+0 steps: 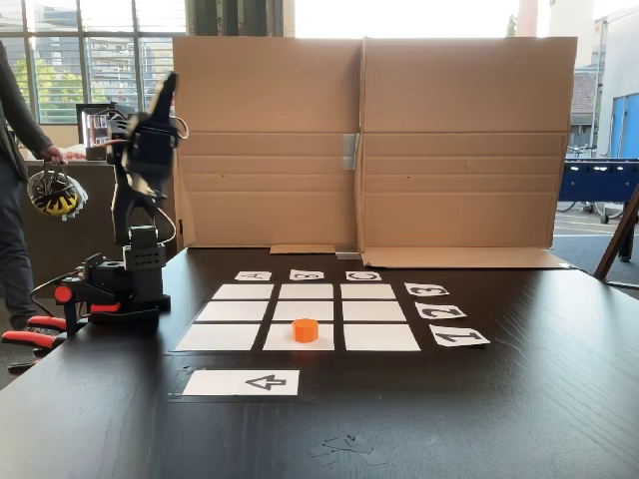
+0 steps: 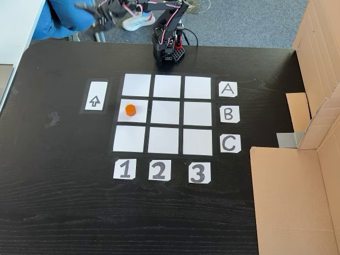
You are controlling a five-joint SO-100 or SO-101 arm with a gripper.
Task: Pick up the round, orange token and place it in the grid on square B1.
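A single token (image 1: 306, 330), a short bright orange cylinder with faintly faceted sides and far smaller than a cell, sits upright on square B1 (image 2: 139, 110). In a fixed view from the front that is the middle cell of the nearest row; in a fixed view from above it is the left cell of the middle row, level with the B card (image 2: 228, 113) and above the 1 card (image 2: 125, 169). White paper shows all round the token (it touches no dark gap).

Nearest the front camera lies one white arrow card (image 1: 243, 382), just ahead of the grid (image 1: 300, 317) and apart from it. The grid counts nine blank white cells, three by three, with dark gaps between. Six label cards edge it: three letters along one side and three numbers along another. The other eight cells are bare.

The dark worktop (image 2: 58, 202) has wide open room in front of the grid and to either side of it. Its far edge in the front view is closed by a folded cardboard screen (image 1: 369, 140), which stands well behind the letter cards.

Beyond the grid's corner, the arm's base (image 1: 135, 279) is clamped at the worktop's edge, and the arm is folded upward with the tool (image 1: 165, 92) raised high, well away from the token. Its fingers are spread. A person (image 1: 15, 180) stands at the far left of the front view.
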